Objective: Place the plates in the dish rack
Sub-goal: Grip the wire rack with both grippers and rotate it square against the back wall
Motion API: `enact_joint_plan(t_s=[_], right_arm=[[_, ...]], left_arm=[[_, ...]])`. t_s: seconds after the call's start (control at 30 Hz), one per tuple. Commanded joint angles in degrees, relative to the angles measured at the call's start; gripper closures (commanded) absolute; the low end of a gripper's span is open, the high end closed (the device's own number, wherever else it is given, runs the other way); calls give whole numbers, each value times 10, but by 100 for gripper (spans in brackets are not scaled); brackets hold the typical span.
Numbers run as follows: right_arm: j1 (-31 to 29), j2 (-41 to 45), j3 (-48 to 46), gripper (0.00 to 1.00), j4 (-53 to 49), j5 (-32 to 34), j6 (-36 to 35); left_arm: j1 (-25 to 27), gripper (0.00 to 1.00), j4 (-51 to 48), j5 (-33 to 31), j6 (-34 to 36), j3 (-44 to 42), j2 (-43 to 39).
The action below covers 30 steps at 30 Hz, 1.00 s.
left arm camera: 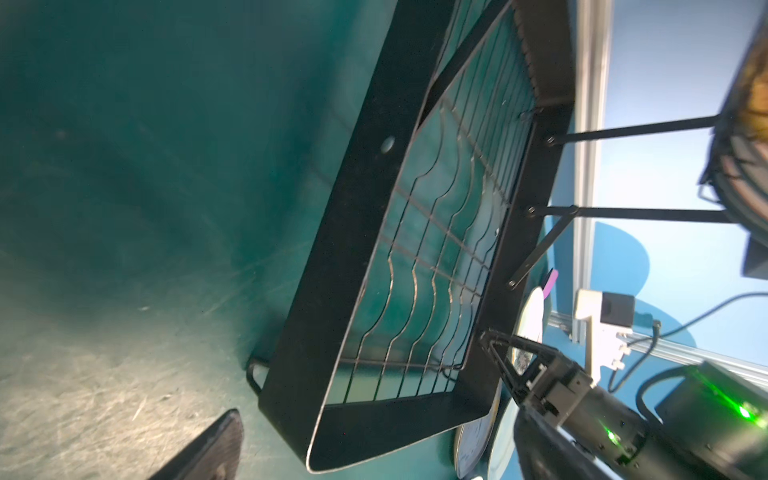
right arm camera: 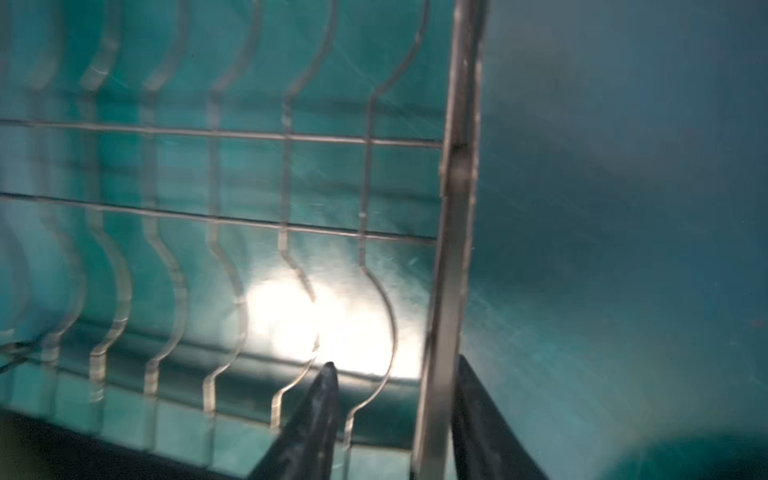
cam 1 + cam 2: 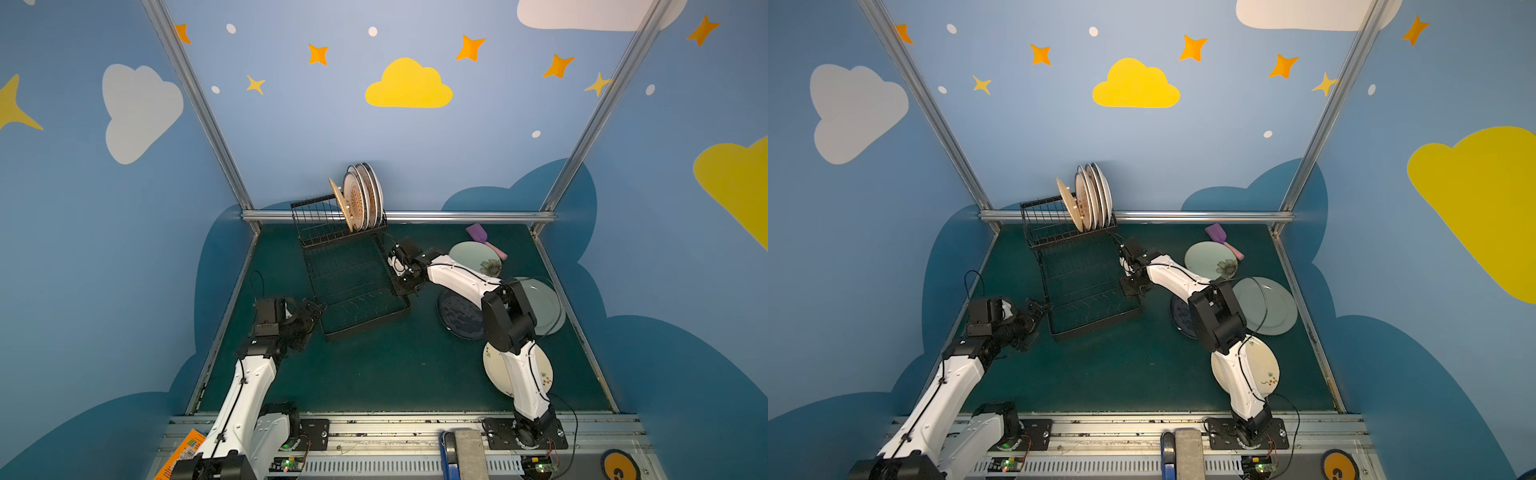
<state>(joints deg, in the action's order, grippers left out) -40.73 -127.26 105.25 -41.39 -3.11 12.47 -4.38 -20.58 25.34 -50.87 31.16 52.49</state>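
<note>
Several plates [image 3: 362,197] stand on edge in the upper tier of the dish rack [image 3: 316,226]; four more lie flat on the right of the counter [image 3: 374,374]. The right arm reaches low and forward. The right pincer [image 3: 406,289] points down, jaws apart astride the lower tray's right rim; through the blur a gap seems to remain. The left arm is bent, with the left pincer [image 3: 311,309] fully open beside the tray's near left corner.

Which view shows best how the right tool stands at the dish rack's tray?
The right wrist view: the right tool has one finger on each side of the tray rim of the dish rack. The left wrist view shows it sideways at that rim. In both top views its fingers cannot be made out.
</note>
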Motion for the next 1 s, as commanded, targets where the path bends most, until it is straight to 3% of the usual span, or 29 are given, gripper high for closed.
enact_joint_plan(t_s=[0.0,0.13,0.4,0.63,0.97], right_arm=[[-4,-10,27,65,-38,28,-26],[-4,-6,19,72,-42,20,-23],[-4,36,-42,100,-37,21,0],[-6,70,-99,100,-32,31,66],[-10,133,-189,100,-10,84,188]], left_arm=[[-2,0,19,27,20,2,14],[-1,0,40,47,41,2,48],[23,0,64,59,78,21,153],[94,0,115,41,60,40,218],[137,0,158,33,52,66,284]])
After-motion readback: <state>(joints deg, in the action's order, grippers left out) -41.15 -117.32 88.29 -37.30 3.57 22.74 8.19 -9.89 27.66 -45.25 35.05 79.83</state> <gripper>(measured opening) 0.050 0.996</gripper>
